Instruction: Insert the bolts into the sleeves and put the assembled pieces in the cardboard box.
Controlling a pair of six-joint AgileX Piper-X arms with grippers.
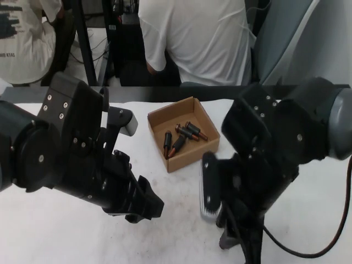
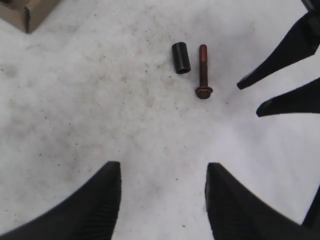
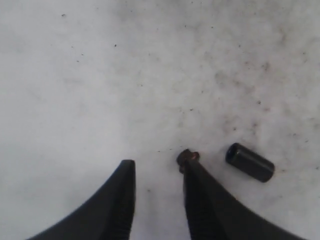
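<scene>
On speckled bench (image 2: 100, 115), coppery flanged bolt (image 2: 202, 70), smooth black tubular sleeve (image 2: 181, 58) alongside

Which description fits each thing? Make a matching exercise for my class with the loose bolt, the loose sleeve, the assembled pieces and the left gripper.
Things:
1. bolt
2. sleeve
3. assembled pieces
4. left gripper

Descriptions:
A. in the cardboard box
B. fingers open, empty
C. black, on the bench
D. reddish-brown, on the bench

Pairs: 1-D, 2-C, 3-A, 4-B.
</scene>
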